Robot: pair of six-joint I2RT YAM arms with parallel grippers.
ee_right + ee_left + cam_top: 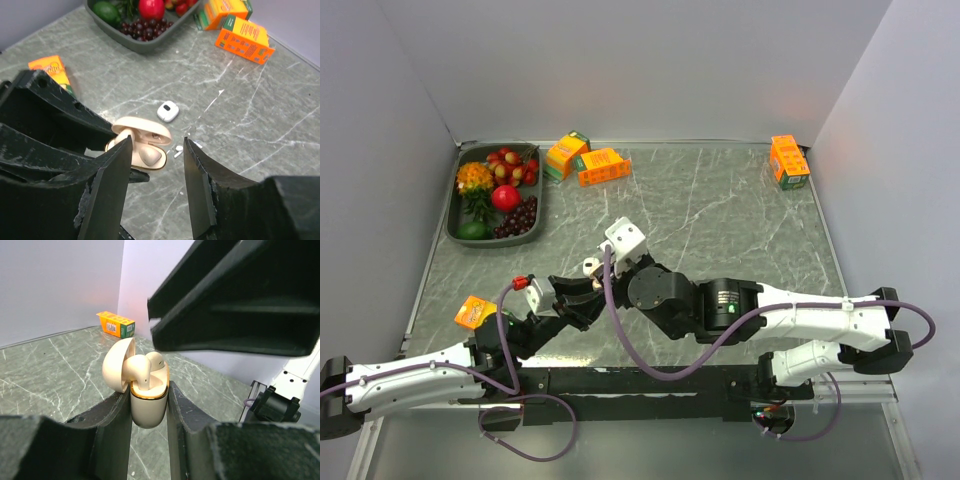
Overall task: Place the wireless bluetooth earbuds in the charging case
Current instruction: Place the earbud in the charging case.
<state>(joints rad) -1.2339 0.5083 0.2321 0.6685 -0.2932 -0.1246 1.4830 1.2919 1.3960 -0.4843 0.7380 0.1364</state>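
Note:
My left gripper [146, 392] [582, 292] is shut on a cream charging case [148, 407] [156, 134] [592, 266] with a gold rim, holding it upright with the lid open. One cream earbud [155, 359] [151, 156] lies seated in it. Another cream earbud [136, 367] stands tilted in the near slot. My right gripper [158, 140] [608, 262] hovers just above the case, open with nothing between its fingers. A tiny white earbud [178, 149] lies on the table beside the case. A second white bit [198, 144] is partly hidden by my right finger.
A small white case [167, 111] lies on the marble table beyond the held case. A dark fruit tray [453, 215] sits at the far left. Orange boxes stand at the back [590, 160], the far right [788, 160] and near the left arm [475, 312].

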